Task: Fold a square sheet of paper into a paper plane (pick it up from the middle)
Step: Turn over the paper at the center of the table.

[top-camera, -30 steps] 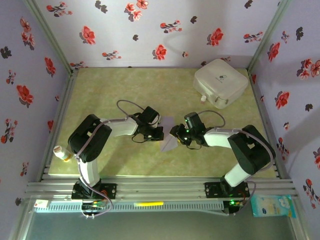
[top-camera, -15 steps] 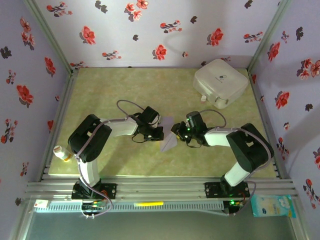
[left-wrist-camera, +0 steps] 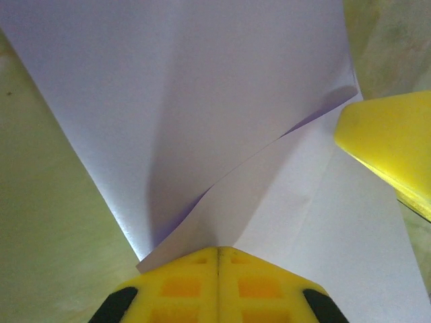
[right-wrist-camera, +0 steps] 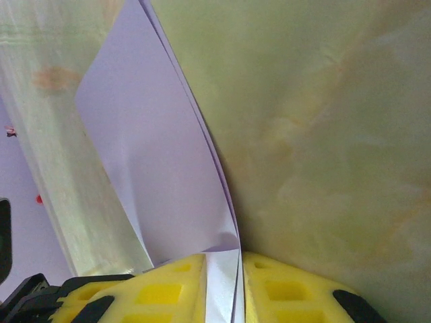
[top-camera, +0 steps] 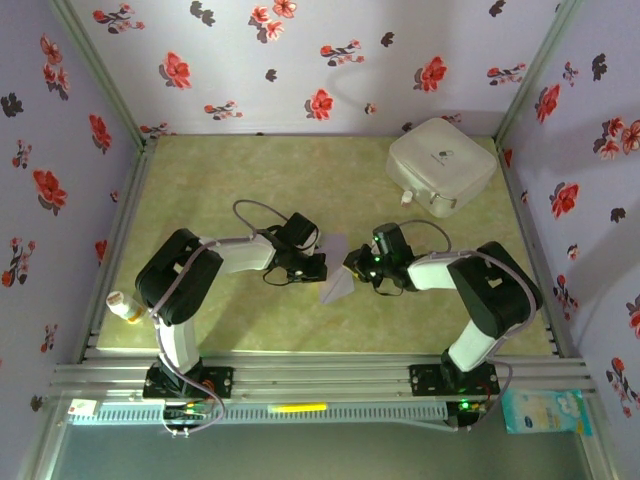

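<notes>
Green-marbled surface [top-camera: 220,190] is carrying a half-folded square sheet of paper [top-camera: 337,270]. Left claw [left-wrist-camera: 217,259] is pinching it shut; right claw [right-wrist-camera: 224,266] is closing on its edge, folds remaining.

- The sheet of paper [top-camera: 337,270] is pale lavender, plain and unmarked, and partly folded, so it looks like a narrow tapering shape near the middle of the overhead frame.
- Its lower end comes to a point aimed at the lower left of that frame; its upper end is broader.
- In the left wrist view the sheet of paper [left-wrist-camera: 202,121] fills most of the frame: one layer overlaps another, and the overlapping edge runs diagonally from lower left to upper right with a dark shadow beneath it.
- In the right wrist view the sheet of paper [right-wrist-camera: 155,161] stands on edge as two thin layers, rising from bottom centre towards the upper left.
</notes>
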Motion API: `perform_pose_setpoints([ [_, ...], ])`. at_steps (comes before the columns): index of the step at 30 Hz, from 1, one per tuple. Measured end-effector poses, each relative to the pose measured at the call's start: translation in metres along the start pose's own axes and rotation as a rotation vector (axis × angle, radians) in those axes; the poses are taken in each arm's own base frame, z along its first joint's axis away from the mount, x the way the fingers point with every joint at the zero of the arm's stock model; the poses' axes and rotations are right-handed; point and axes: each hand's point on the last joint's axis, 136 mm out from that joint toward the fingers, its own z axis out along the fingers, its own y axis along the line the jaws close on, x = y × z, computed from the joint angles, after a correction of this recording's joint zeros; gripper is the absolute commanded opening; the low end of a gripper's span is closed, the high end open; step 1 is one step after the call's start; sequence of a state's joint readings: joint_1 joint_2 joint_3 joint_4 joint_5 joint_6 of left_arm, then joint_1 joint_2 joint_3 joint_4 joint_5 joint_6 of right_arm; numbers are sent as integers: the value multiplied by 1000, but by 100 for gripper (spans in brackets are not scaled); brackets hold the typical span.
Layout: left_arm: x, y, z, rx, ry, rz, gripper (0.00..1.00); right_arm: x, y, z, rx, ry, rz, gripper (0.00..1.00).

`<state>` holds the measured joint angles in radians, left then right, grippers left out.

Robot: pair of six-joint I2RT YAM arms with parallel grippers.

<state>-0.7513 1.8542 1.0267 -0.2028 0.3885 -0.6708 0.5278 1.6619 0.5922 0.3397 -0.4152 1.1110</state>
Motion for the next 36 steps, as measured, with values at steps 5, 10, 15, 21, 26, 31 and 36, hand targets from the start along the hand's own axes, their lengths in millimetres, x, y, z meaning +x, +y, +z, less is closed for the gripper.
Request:
perform_pose_setpoints([
  [5,2,1,-1,-4,6,-6,2,-1,0,2,0,9,0,12],
  [10,1,-2,-8,-4,-6,-4,11,-1,-1,3,2,10,-4,4],
  [15,-3,-11,-34,17,-81,9,19,-1,5,-3,-8,4,-31,3],
  [21,-14,-25,-93,47,-288,51,27,-8,36,-41,32,-71,-174,3],
  [26,-18,-20,-143,54,-476,62,37,-15,78,-82,149,-177,-403,3],
  [31,-16,7,-167,20,-575,22,61,-22,83,-117,401,-281,-569,3],
  [36,-10,34,-181,-9,-635,-29,94,-35,63,-144,760,-375,-691,0],
])
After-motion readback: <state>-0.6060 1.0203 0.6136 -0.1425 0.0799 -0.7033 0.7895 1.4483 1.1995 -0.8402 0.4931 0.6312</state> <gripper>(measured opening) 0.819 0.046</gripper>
